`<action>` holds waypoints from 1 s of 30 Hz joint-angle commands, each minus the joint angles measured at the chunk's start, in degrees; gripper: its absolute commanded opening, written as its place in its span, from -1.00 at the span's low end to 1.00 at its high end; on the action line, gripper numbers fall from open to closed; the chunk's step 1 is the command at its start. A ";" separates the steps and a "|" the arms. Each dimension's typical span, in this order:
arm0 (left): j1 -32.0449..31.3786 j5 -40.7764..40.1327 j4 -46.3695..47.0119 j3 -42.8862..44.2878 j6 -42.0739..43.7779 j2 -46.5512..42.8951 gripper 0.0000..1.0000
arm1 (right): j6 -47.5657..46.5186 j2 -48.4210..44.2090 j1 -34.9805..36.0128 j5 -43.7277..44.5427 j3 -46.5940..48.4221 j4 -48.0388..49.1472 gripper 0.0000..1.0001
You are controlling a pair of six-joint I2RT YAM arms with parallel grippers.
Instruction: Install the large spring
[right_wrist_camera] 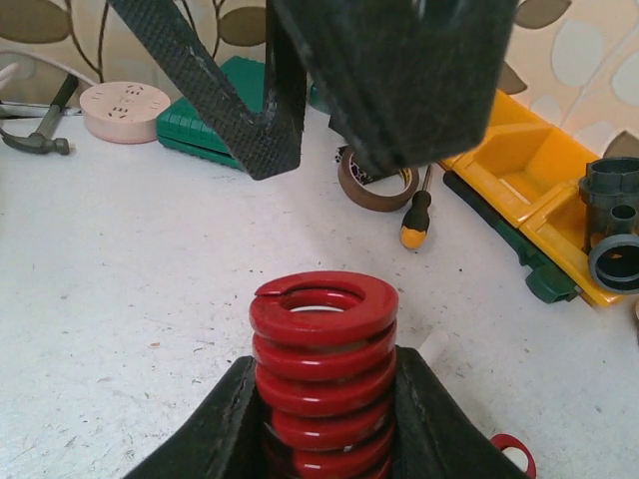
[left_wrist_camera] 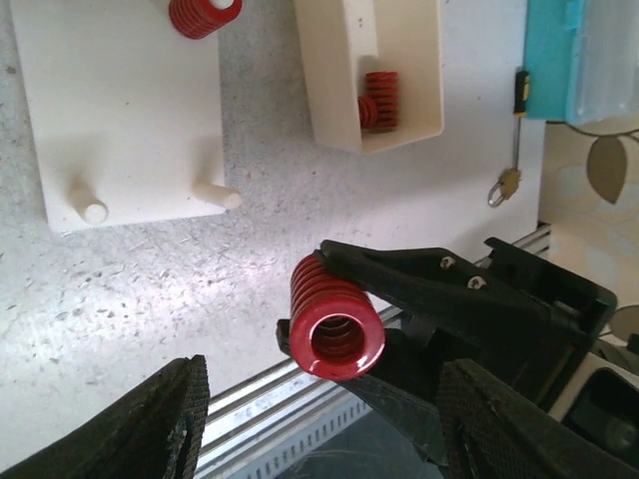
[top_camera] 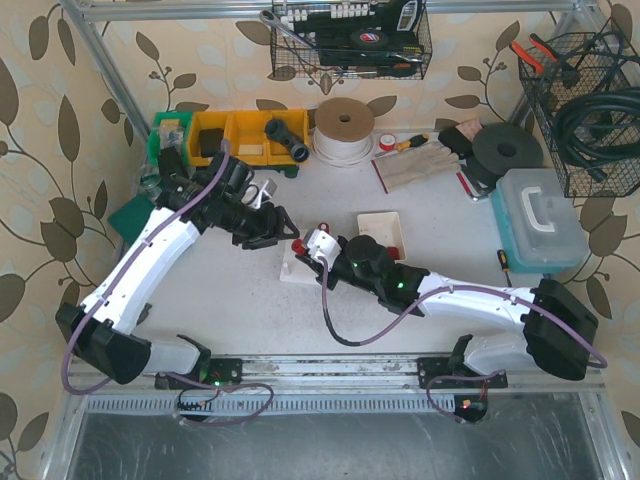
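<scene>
You have the worktop [top_camera: 230, 300] bare to the near left of the arms. Its far edge is crowded with yellow bins [top_camera: 235, 135], a tape roll [top_camera: 344, 122] and a blue case [top_camera: 535, 220] on the right. At the near edge runs the metal rail [left_wrist_camera: 255, 394].

Both arms meet mid-worktop over the white base plate [left_wrist_camera: 120, 100], so room there is tight. Your left fingers [left_wrist_camera: 150, 429] stand spread, released, with nothing in them. Clear air shows on each side between them and the large spring [right_wrist_camera: 324, 339].

Your right fingers [right_wrist_camera: 225, 429] are clenched on that spring's lower coils. It is held clear of the worktop, with its open end facing the left wrist camera. In that view it sits past the plate's peg edge, toward the rail.

Just beside the plate lies the cream tray [left_wrist_camera: 399, 130] with small springs [left_wrist_camera: 377, 98] in it.

Two pegs [left_wrist_camera: 88, 210] stand bare at the plate's near edge. Another red spring [left_wrist_camera: 205, 15] on the plate is cut off by the top of the frame.

From above, the two wrists hide most of the plate and the held spring. In the right wrist view, the fingers cover the spring's lower end, and the left wrist's dark body blocks the top of the frame.
</scene>
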 commanded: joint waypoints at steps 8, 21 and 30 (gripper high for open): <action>-4.82 -0.28 -2.75 2.91 0.77 3.69 0.32 | -0.27 -0.09 0.09 -0.88 0.93 2.80 -1.00; -5.89 -1.08 2.50 -0.64 -1.51 3.87 0.14 | -0.18 0.07 0.11 -0.53 0.92 2.93 -1.00; -5.98 -1.75 3.86 0.01 -1.32 5.36 -0.01 | -0.18 0.06 0.06 -0.45 0.82 2.91 -1.00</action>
